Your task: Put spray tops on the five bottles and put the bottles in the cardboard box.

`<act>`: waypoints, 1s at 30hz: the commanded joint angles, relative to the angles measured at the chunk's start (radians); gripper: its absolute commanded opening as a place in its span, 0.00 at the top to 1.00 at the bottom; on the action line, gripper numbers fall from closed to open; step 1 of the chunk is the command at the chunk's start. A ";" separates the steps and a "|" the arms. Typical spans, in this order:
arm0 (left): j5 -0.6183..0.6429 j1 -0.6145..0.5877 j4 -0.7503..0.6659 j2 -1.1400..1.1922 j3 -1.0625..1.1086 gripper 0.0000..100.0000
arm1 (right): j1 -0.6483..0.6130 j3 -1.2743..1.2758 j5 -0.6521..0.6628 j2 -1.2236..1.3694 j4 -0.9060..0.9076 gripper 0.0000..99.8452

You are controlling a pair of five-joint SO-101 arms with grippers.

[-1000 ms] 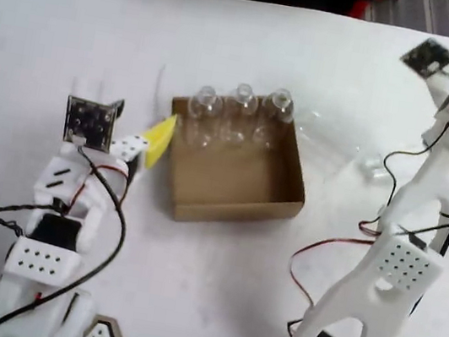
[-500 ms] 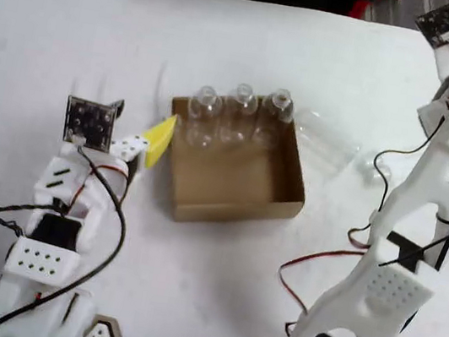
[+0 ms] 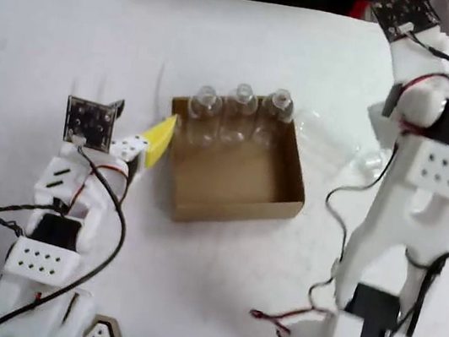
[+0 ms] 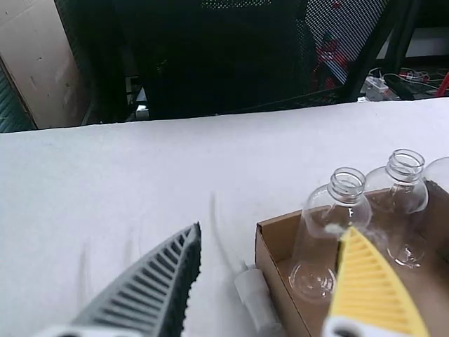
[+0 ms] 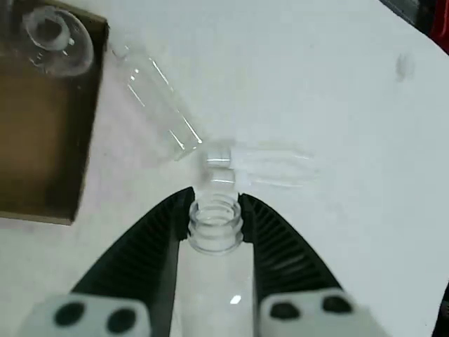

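Left pincer (image 4: 271, 235): released, fingers spread wide, sitting just beside the left wall of the cardboard box (image 3: 235, 209).

Three bottles (image 3: 240, 107) stand upright along the box's far wall. Necks are open, no spray tops on.

Right of the box, a spare bottle (image 3: 325, 137) lies on its side on the desk (image 3: 76, 25). There may be a second clear one beside it, but glare makes that hard to tell.

Right pincer (image 5: 216, 200): clenched on the neck of the held bottle (image 5: 216, 228), above the desk.

Handling, my read: empty thin clear plastic, so light, slick, and the body dents easily. You're best gripping at the stiff threaded neck, as here. Squeeze moderately and keep it upright, or it'll likely pivot in the fingers.
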 commanded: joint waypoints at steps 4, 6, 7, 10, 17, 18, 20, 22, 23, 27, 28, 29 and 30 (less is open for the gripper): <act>-0.012 0.008 -0.026 -0.031 -0.009 0.71 | -0.039 0.176 -0.275 -0.177 -0.176 0.98; -0.012 0.008 -0.026 -0.031 -0.009 0.71 | -0.061 0.258 -0.351 -0.213 -0.211 0.98; -0.012 0.008 -0.026 -0.031 -0.009 0.71 | -0.077 0.299 -0.376 -0.231 -0.226 0.98; -0.012 0.010 -0.026 -0.031 -0.009 0.71 | -0.137 0.420 -0.387 -0.289 -0.274 0.98; -0.012 0.008 -0.026 -0.031 -0.009 0.71 | -0.286 0.701 -0.390 -0.487 -0.455 0.98; -0.012 0.008 -0.026 -0.031 -0.009 0.71 | -0.308 0.746 -0.390 -0.522 -0.493 0.98; -0.012 0.008 -0.026 -0.031 -0.009 0.71 | -0.355 0.847 -0.387 -0.593 -0.576 0.98; -0.012 0.008 -0.026 -0.031 -0.009 0.71 | -0.403 0.962 -0.387 -0.665 -0.670 0.98; -0.012 0.008 -0.026 -0.031 -0.009 0.71 | -0.426 1.023 -0.387 -0.700 -0.720 0.98; -0.012 0.008 -0.026 -0.031 -0.011 0.71 | -0.496 1.212 -0.393 -0.822 -0.917 0.98; -0.012 0.008 -0.026 -0.031 -0.011 0.71 | -0.506 1.246 -0.394 -0.845 -0.958 0.98; -0.012 0.007 -0.026 -0.031 -0.011 0.71 | -0.509 1.269 -0.397 -0.860 -0.995 0.98; -0.012 0.007 -0.026 -0.031 -0.011 0.71 | -0.509 1.287 -0.422 -0.869 -1.026 0.98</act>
